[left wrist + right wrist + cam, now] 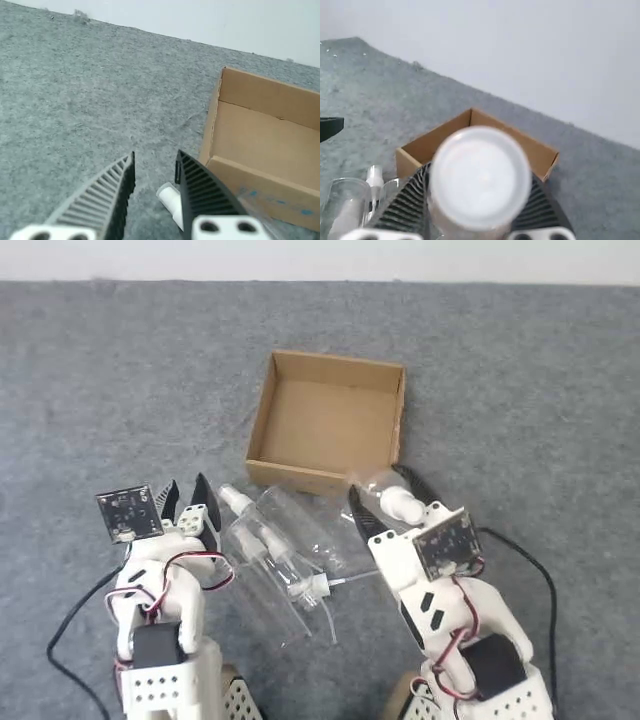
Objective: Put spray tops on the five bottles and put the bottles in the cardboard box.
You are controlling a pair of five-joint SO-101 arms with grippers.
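A shallow cardboard box (325,425) stands open at the table's middle, far side. Just in front of it several clear bottles (275,535) lie in a heap, some with white spray tops (312,588) and thin tubes. My right gripper (375,482) is shut on a clear bottle (392,500) with a white top, held near the box's front right corner. In the right wrist view the bottle's round whitish end (480,177) faces the camera, with the box (470,127) behind it. My left gripper (188,482) is open and holds nothing, left of the heap. A white top (170,200) lies beside its fingers (200,190).
Grey carpet covers the table, bare on the left and far side. A pale wall runs along the far edge. Black cables trail from both wrists to the near edge.
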